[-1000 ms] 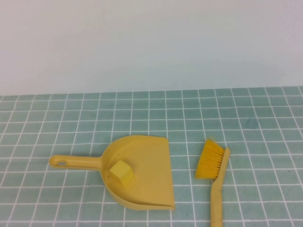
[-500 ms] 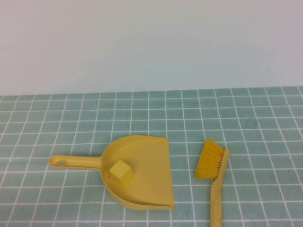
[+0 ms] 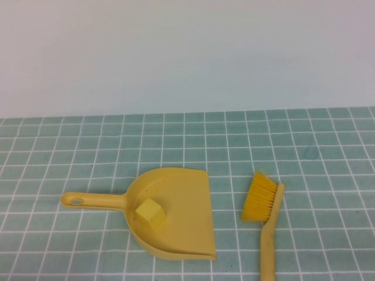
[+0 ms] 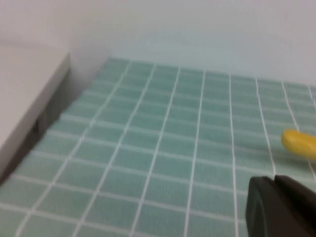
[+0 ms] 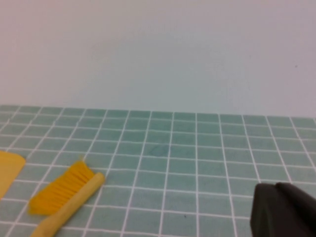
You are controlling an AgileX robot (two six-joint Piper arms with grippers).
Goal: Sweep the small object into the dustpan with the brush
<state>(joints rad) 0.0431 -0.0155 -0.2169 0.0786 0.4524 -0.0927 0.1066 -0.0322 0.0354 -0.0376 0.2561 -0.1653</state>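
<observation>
The small yellow cube [image 3: 150, 213] lies inside the scoop of the yellow dustpan [image 3: 181, 225], whose thin handle points left. In the high view the yellow brush [image 3: 265, 213] rests on the cloth to the dustpan's right, bristles toward the wall. Neither arm shows in the high view. My left gripper [image 4: 275, 183] is shut and holds nothing; it hovers over the cloth, with the rounded end of the dustpan handle [image 4: 299, 143] a little beyond it. Well off to one side of the brush [image 5: 66, 195], my right gripper [image 5: 275, 189] is also shut and empty.
A green tiled cloth [image 3: 328, 152] covers the table up to a pale wall. A grey-white ledge [image 4: 24, 98] borders the cloth on the left arm's side. An edge of the dustpan scoop [image 5: 9, 170] shows in the right wrist view.
</observation>
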